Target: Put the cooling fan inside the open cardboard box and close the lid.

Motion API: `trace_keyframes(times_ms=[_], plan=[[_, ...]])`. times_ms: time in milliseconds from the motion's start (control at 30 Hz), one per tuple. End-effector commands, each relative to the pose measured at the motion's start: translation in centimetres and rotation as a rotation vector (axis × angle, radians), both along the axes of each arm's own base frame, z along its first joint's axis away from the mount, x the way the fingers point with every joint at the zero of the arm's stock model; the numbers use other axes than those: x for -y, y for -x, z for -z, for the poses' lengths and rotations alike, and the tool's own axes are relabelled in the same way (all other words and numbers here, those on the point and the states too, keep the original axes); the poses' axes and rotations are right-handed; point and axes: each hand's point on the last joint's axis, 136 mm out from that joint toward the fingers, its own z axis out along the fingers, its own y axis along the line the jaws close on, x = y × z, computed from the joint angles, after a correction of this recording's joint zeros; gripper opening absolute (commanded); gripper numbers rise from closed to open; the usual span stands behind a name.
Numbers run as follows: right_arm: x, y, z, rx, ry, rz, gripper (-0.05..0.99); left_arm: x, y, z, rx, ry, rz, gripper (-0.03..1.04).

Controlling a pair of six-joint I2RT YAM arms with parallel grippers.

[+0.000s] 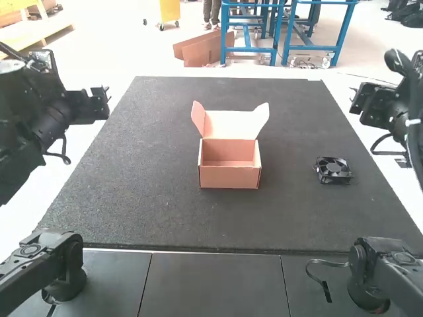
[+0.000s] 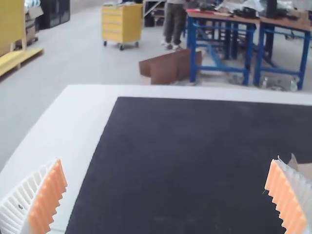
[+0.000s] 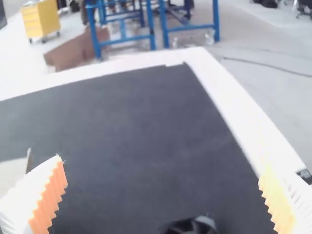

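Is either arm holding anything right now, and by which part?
Nothing is held. The left gripper and right gripper are both open and empty; the cooling fan lies on the mat, right of the cardboard box.

Cooling fan point(image 1: 332, 170) right of cardboard box point(image 1: 229, 163)

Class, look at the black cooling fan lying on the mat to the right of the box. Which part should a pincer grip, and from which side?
Probably best: grip the cooling fan by two opposite outer edges of its square frame, coming straight down from above. It lies flat on the mat, so its sides are exposed. The right pincer, open, is nearest.
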Motion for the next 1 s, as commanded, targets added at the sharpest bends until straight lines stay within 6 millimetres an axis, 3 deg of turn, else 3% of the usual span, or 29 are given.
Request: trace_keyframes(times_ms=[0, 267, 467, 567, 733, 967], plan=[[0.8, -0.7, -1.4, -0.057, -0.028, 0.048, 0.91, 0.1, 0.0, -2.1, -0.013, -0.001, 0.002, 0.97], [0.0, -1.1, -1.8, -0.220, -0.031, 0.007, 0.91, -0.1, -1.3, 0.1, -0.258, -0.034, -0.009, 0.97], [0.6, -2.4, -1.0, -0.324, -0.013, 0.024, 0.90, -0.1, -2.6, 2.4, -0.377, -0.053, -0.014, 0.97], [1.0, -3.4, -1.8, -0.355, 0.065, 0.024, 0.90, -0.2, -2.8, 3.3, -0.434, -0.062, -0.020, 0.97], [1.8, -4.5, 0.4, -0.465, 0.131, 0.016, 0.90, -0.3, -3.1, 3.2, -0.445, -0.092, -0.020, 0.97], [4.0, -4.6, 6.5, -0.692, 0.168, 0.029, 0.88, -0.6, -3.4, 3.8, -0.465, -0.108, -0.035, 0.97]])
